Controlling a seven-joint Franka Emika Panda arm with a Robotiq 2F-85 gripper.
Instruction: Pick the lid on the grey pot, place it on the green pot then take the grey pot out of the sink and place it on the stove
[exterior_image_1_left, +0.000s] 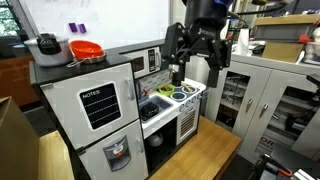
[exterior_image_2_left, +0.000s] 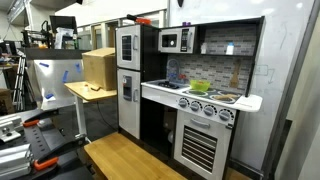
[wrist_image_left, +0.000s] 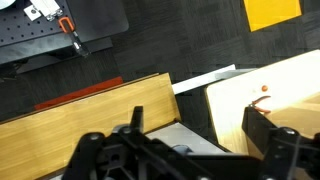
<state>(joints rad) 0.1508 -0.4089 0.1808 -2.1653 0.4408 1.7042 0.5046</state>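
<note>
Lid pickup has not begun: the gripper (exterior_image_1_left: 178, 68) hangs in front of the toy kitchen, jaws wide and empty. Next, it descends to the grey pot's lid.

Gripper (wrist_image_left: 195, 140): cut off by the lower edge of the wrist view and blurred (jaws wide apart). Sink (exterior_image_1_left: 150, 109) contents: the grey pot, seen in an exterior view.

The green pot (exterior_image_2_left: 200, 87) stands upright on the stove (exterior_image_2_left: 226, 97). What lies in the sink is the grey pot.
</note>
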